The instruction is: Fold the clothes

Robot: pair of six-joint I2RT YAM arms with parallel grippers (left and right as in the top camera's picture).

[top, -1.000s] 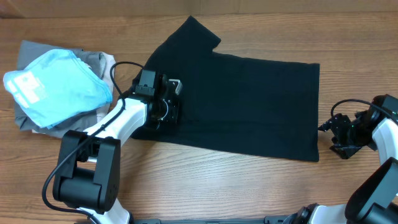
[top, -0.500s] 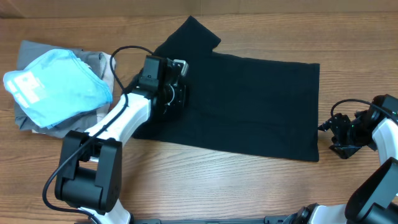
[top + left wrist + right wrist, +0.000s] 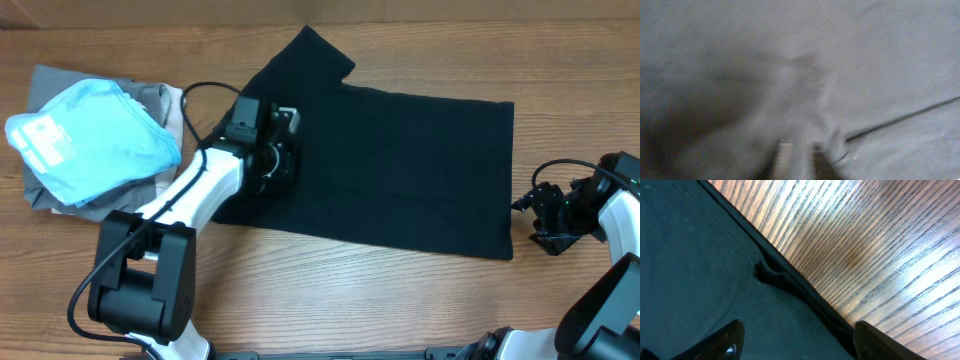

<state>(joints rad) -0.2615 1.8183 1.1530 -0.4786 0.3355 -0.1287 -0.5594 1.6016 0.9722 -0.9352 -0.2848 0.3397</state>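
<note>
1. A wood-grain worktop is seen, with a matte black T-shirt of soft fabric spread flat on it, one short sleeve angled outward.
2. The left pincer is closed, raised over the T-shirt's neck end; whether cloth is pinched cannot be told through the blur.
3. The right pincer is held wide open and empty, with the T-shirt's stitched hem running between its fingers.

At the frame's left, a crumpled light blue garment with white print lay atop folded grey garments on the wood-grain table
</note>
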